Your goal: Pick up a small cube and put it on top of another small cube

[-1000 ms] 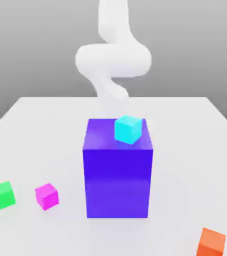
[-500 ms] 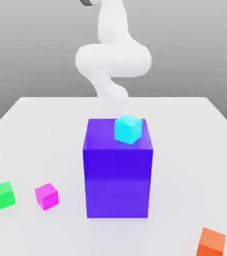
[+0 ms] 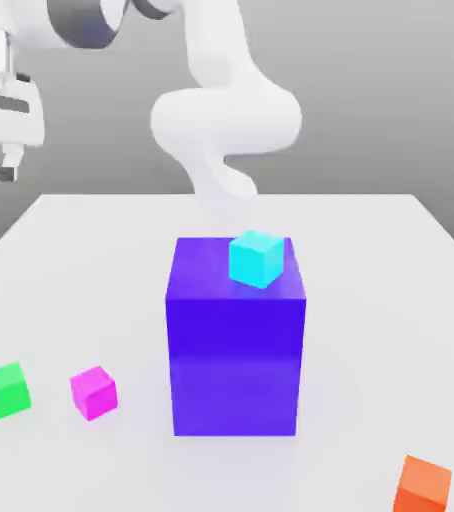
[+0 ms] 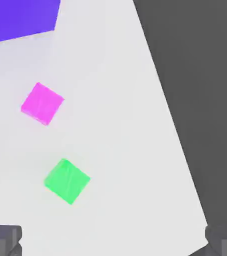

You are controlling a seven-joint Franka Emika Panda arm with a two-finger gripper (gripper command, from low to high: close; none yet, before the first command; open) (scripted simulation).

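The gripper (image 4: 113,242) hung high with fingers (image 4: 3,239) spread wide; the small magenta cube (image 3: 94,392) lay on the table (image 3: 371,300), well apart beneath, beside the green cube (image 3: 7,389).

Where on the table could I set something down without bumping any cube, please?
Bare table lies on the exterior view's right of the big blue-purple block, above the orange cube, and behind the block. The front left is crowded: the green cube and magenta cube sit close together.

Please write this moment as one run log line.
gripper: open, empty, high at exterior view's left | magenta cube: on table, beside green cube | stacking: not started
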